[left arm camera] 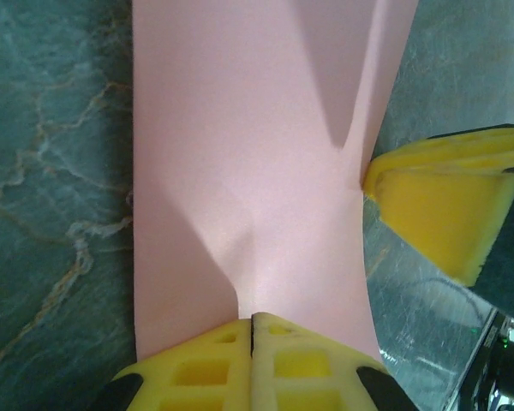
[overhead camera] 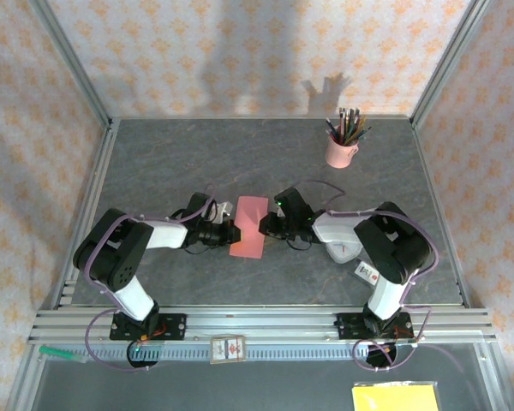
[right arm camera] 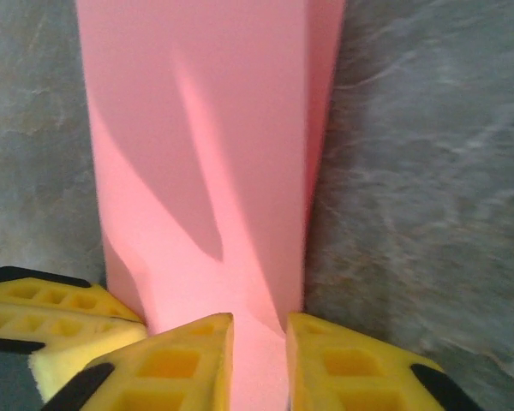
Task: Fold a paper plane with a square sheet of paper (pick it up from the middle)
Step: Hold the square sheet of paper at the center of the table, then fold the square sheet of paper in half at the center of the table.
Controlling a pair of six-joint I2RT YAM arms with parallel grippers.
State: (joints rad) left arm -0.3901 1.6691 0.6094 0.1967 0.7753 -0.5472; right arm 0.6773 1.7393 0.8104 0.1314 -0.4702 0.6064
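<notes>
At the middle of the grey table (overhead camera: 197, 154), the square sheet of paper (overhead camera: 250, 227) lies partly folded, with one long side raised. The left gripper (left arm camera: 253, 342) pinches its near edge, fingers pressed tight together. The right gripper (right arm camera: 259, 351) meets the opposite edge, its fingers a narrow gap apart with the pink sheet between them. A pink cup of pencils (overhead camera: 341, 152) stands well apart at the back right.

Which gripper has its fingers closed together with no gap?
The left gripper: its fingers meet at the edge of the paper, pinching it. On the right gripper they stand apart, with paper in the gap.
</notes>
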